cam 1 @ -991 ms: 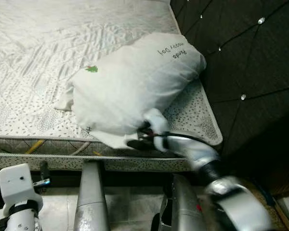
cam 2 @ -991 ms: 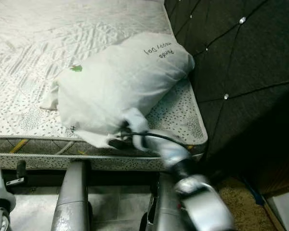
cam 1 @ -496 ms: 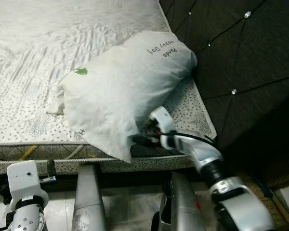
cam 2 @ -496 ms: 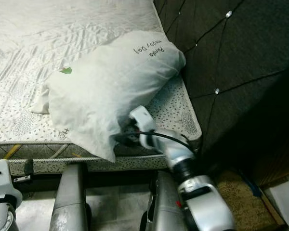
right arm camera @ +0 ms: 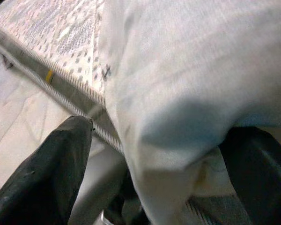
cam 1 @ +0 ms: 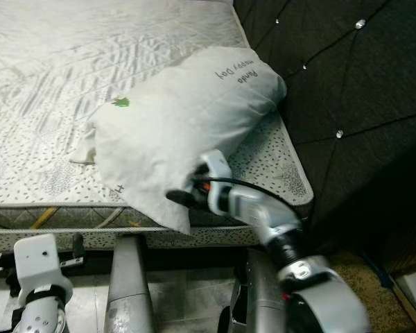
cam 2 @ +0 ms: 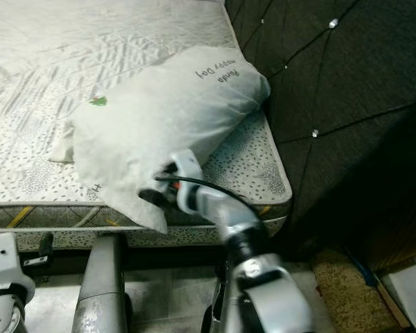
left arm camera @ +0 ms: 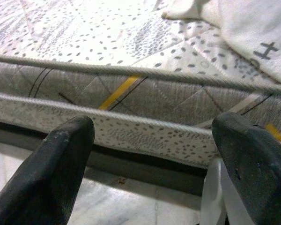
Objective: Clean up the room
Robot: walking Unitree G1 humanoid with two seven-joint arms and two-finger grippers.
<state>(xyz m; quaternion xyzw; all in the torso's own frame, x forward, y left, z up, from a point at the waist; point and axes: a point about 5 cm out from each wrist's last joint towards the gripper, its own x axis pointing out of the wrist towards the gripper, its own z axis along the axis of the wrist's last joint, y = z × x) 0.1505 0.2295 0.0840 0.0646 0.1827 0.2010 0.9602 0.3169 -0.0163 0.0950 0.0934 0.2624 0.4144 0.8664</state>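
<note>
Pillow (cam 1: 180,118): white, with a small green mark and dark lettering; it lies on the mattress (cam 1: 48,76) at the corner nearest the robot, beside the dark tufted headboard (cam 1: 347,83); one lower corner droops over the mattress edge
Long axis: runs on a slant from the drooping near corner up to the lettered end, which is touching or just beside the headboard; I cannot tell which
Right gripper (cam 1: 187,196): at the drooping corner, by the mattress edge; in the right wrist view its two black fingers (right arm camera: 51,173) stand wide apart with the pillow cloth (right arm camera: 187,84) hanging between them; spread, not clamped; whether a pad touches the cloth is hidden
Direction from claw: the bulk of the pillow lies ahead of and above the right gripper, away from the robot and toward the headboard
Left gripper (left arm camera: 150,164): low, below the mattress side and over the pale floor (left arm camera: 145,201); fingers parted, holding nothing; well apart from the pillow
Nearer arm: the right, plainly; the left would need to rise and cross over
Judgement: the next move likely turns on closing over that hanging corner; a thin fold may slip out if little cloth is caught
</note>
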